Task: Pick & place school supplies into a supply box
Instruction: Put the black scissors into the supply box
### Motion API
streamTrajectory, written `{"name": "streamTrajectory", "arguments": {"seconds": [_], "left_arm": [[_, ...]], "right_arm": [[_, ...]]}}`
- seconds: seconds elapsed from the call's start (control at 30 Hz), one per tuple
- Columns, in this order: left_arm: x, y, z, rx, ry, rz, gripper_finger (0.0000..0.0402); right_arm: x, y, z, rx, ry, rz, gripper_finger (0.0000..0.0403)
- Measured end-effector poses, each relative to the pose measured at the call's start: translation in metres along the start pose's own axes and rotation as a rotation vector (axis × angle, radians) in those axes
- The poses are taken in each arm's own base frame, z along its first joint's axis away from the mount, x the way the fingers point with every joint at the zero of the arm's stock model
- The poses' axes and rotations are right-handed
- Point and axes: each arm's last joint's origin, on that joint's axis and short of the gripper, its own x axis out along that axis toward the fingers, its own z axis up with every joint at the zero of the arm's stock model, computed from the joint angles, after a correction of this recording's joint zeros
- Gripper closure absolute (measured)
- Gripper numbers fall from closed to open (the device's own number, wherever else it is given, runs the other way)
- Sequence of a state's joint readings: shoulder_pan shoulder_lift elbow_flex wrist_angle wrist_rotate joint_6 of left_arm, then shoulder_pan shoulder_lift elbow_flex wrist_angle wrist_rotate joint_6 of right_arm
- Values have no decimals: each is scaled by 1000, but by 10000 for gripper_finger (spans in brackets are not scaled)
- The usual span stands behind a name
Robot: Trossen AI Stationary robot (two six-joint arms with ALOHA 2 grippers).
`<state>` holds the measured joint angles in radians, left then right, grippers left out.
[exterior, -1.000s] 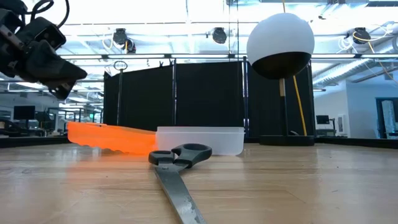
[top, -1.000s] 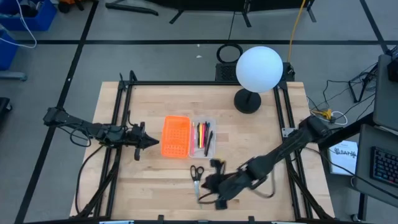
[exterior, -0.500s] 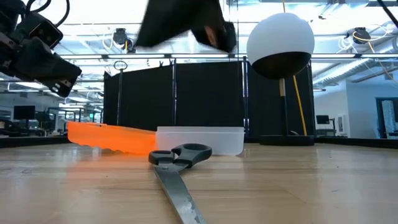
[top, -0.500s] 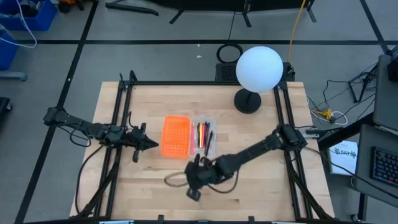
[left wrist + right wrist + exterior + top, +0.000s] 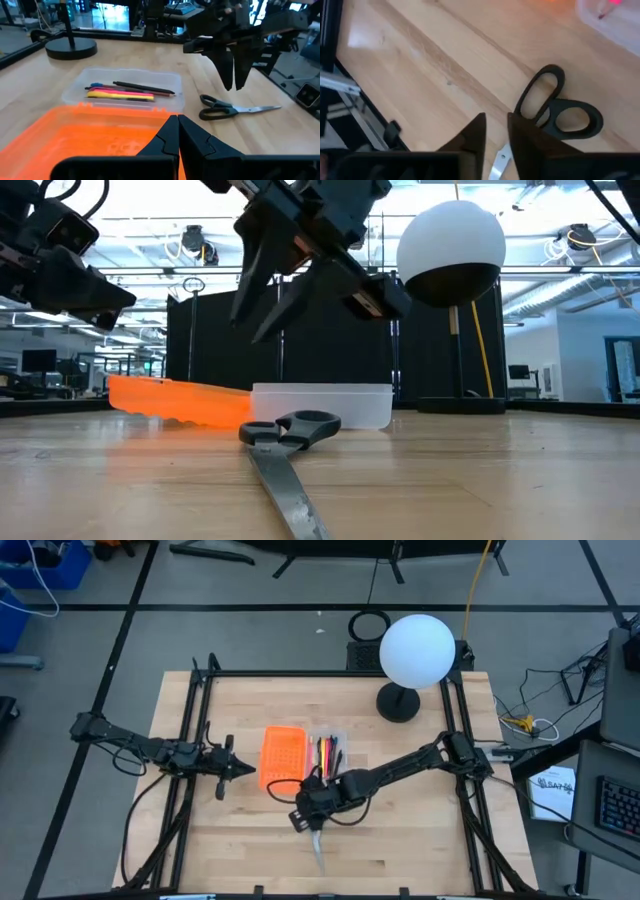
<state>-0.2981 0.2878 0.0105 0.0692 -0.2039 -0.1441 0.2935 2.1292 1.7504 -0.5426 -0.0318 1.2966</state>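
Note:
The scissors [image 5: 555, 107] lie flat on the wood, dark handles [image 5: 290, 428] toward the supply box and blade [image 5: 318, 852] toward the near edge. My right gripper [image 5: 252, 328] [image 5: 496, 131] hangs above them, just to the near side of the handles, fingers pointing down, slightly open and touching nothing. The clear supply box [image 5: 328, 760] [image 5: 125, 85] rests on the table with several pens and pencils [image 5: 120, 92] lying in it. My left gripper [image 5: 245, 771] [image 5: 177, 120] is shut, held in the air at the left side of the orange perforated piece [image 5: 282, 760].
The orange piece [image 5: 170, 400] lies right against the box's left side. A white globe lamp [image 5: 415, 650] stands on a black base [image 5: 398, 702] at the far right of the table. Bare wood lies near the scissors, toward the near edge.
My right arm has swung from the near right part of the table toward the left and far side, to a place over the scissors' handles. It has come down into the low view with its fingers pointing down. The scissors have stayed put.

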Motion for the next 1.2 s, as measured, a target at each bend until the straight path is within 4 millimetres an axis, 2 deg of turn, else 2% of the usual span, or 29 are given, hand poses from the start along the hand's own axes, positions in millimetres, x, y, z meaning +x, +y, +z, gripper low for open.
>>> {"name": "streamTrajectory", "arguments": {"seconds": [0.13, 0.23, 0.4, 0.73, 1.2], "left_arm": [[0, 0, 0, 20, -1, 7, 394], [0, 0, 0, 14, -1, 7, 394], [0, 0, 0, 11, -2, 7, 394], [0, 0, 1, 9, -13, 5, 394], [0, 0, 1, 8, -12, 6, 394]], "right_arm": [[0, -2, -5, 102, 5, -30, 290], [1, -3, -9, 134, 7, -50, 280], [7, -14, -14, 163, -27, -106, 278], [18, -26, -17, 163, -23, -112, 278], [29, -56, -25, 115, 83, -204, 277]]}}
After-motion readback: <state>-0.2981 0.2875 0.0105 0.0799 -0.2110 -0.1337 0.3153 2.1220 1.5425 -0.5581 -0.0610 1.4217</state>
